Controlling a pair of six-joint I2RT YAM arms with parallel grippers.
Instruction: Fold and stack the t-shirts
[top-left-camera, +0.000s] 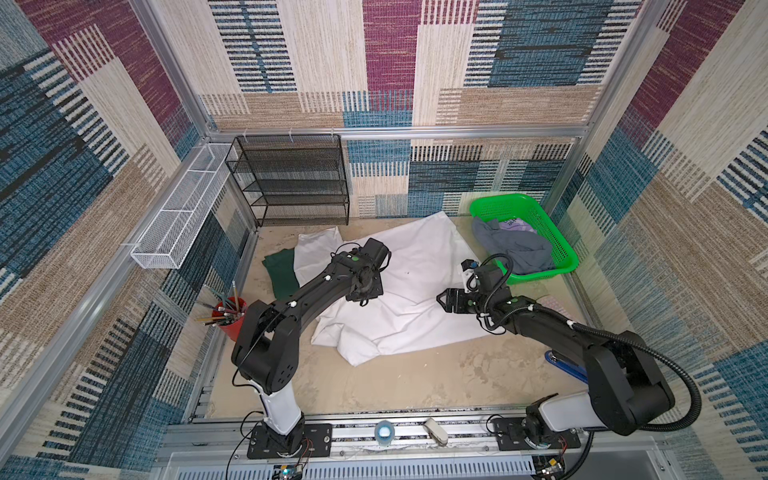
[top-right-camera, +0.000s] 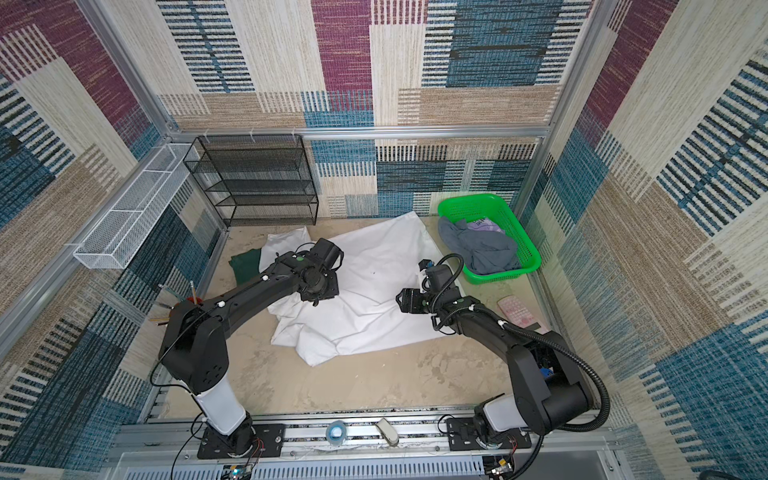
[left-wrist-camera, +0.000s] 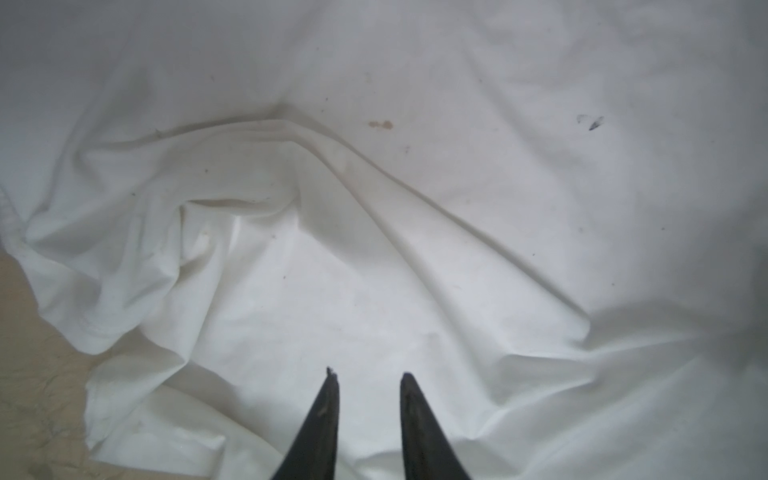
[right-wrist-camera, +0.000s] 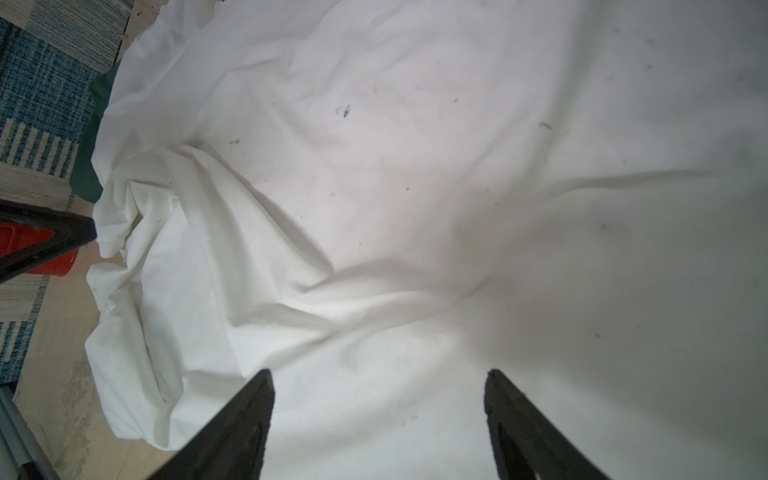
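White shirt (top-left-camera: 407, 299) spread on table (top-left-camera: 395, 386), near-left corner bunched; flattening judged in hand. Left gripper (left-wrist-camera: 368, 376) slightly parted above cloth, nothing pinched; right gripper (right-wrist-camera: 380, 374) spread wide, empty. Grey shirt (top-left-camera: 519, 247) seen in basket (top-left-camera: 565, 249). Next: bunched corner to be pinched, drawn flat.

Large t-shirt (top-left-camera: 415, 291) central, smaller t-shirt (top-left-camera: 280, 270) left of it, third t-shirt (top-left-camera: 519, 249) in basket (top-left-camera: 555, 241) right-rear.

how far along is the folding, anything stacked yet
Done: nothing stacked; the dark green shirt lies flat, partly under the white shirt, fold unclear. In hand: the white shirt is spread out, one side rumpled; the left gripper and right gripper hover over it, jaws apart, holding nothing. To do: the grey shirt sits bunched in the green basket.
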